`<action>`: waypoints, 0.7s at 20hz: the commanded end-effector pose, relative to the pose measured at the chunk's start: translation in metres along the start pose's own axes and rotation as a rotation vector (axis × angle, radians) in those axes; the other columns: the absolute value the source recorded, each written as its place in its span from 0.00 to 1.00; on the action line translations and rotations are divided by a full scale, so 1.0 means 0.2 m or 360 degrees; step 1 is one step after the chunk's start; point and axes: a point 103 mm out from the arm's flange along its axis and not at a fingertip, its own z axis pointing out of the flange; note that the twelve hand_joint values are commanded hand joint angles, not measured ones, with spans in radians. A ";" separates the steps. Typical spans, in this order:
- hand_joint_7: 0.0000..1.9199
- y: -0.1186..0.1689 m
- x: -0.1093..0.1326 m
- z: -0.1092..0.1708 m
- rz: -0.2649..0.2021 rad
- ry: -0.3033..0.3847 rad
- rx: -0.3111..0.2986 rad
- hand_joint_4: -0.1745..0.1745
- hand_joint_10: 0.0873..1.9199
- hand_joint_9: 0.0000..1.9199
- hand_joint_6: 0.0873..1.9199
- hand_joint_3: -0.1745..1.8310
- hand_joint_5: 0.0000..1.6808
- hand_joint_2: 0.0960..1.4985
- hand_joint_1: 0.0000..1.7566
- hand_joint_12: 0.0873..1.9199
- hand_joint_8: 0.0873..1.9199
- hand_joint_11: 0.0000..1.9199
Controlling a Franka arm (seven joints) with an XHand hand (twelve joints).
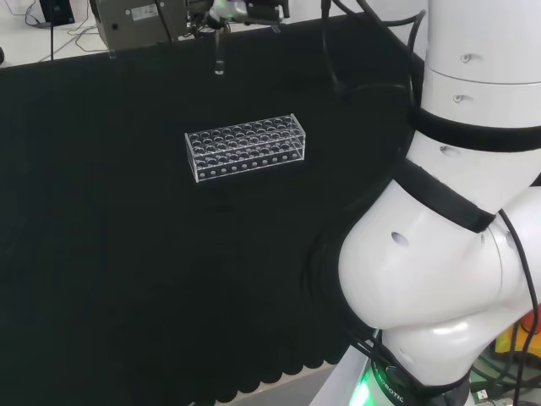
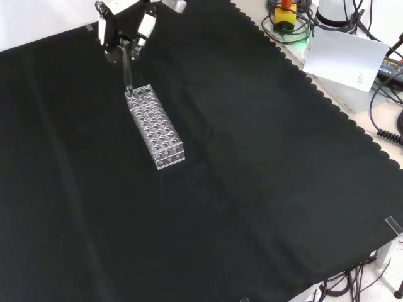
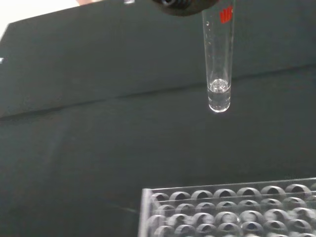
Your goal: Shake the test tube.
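1. Hand (image 2: 126, 31): hanging above the cloth (image 2: 252, 189) at the top of the front view, black and white fingers curling round the upper end of the tube. It is carrying nothing else.

2. Tube (image 3: 218, 74): clear glass, hanging from the hand with its rounded closed end pointing down. A little clear liquid is sitting at the bottom. Its long axis is running near upright, leaning slightly in the front view. The lower end is hanging free in the air, touching nothing.

3. Rack (image 1: 245, 148): clear plastic, many round wells, standing on the cloth. No other tubes are showing in it. In the front view the tube's tip is appearing just above the rack's far end; in the wrist view the tip is standing well clear of the wells.

4. Governing relation: the tube is lying straight below the hand, lifted out of the rack, with open air around it.

5. Judgement: shaking is looking possible from here; the risk is the tip striking the rack if the swing is dipping low.
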 end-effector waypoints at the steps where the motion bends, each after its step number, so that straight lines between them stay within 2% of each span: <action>1: 0.56 -0.03 -0.32 -0.03 0.0208 -0.0099 0.0001 0.00 0.51 0.53 0.28 0.09 0.59 0.70 0.80 0.47 0.57 0.67; 7: 0.56 -0.05 -0.54 -0.10 0.0317 -0.0158 -0.0023 0.00 0.51 0.53 0.28 0.09 0.59 0.70 0.80 0.47 0.57 0.67; 14: 0.56 -0.07 -0.65 -0.14 0.0366 -0.0175 -0.0032 0.00 0.51 0.53 0.28 0.09 0.59 0.70 0.80 0.47 0.57 0.67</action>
